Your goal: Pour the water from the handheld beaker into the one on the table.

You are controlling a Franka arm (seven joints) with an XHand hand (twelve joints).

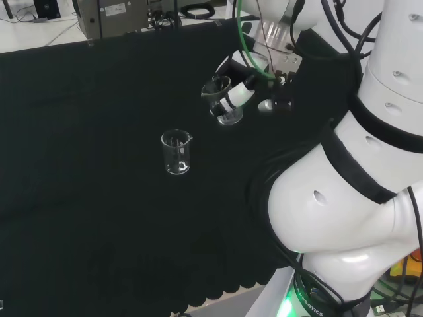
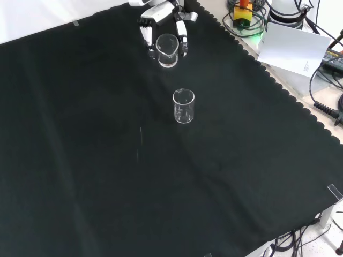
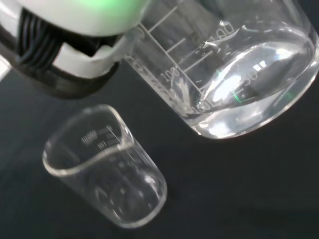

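Observation:
A clear beaker (image 1: pixel 223 100) with water in its bottom is held above the cloth, with the hand (image 1: pixel 243 84) curled round it. In the front view the held beaker (image 2: pixel 167 50) hangs near the cloth's far edge, with fingers (image 2: pixel 182 33) on both sides of it. A second clear beaker (image 1: pixel 176 152) stands upright on the cloth, to the left of and nearer than the held one in the head view. It looks empty. In the front view this standing beaker (image 2: pixel 184 106) is nearer the camera. The wrist view has the held beaker (image 3: pixel 234 74) tilted, with water (image 3: pixel 249 94) low in it, and the standing beaker (image 3: pixel 107 172) beyond.
The arm's white links (image 1: pixel 344 191) take up the head view's right side. A white sheet (image 2: pixel 295 51), cables and a yellow and red item (image 2: pixel 242 9) lie off the cloth's far right corner in the front view. Grey equipment (image 1: pixel 119 16) stands behind the bench.

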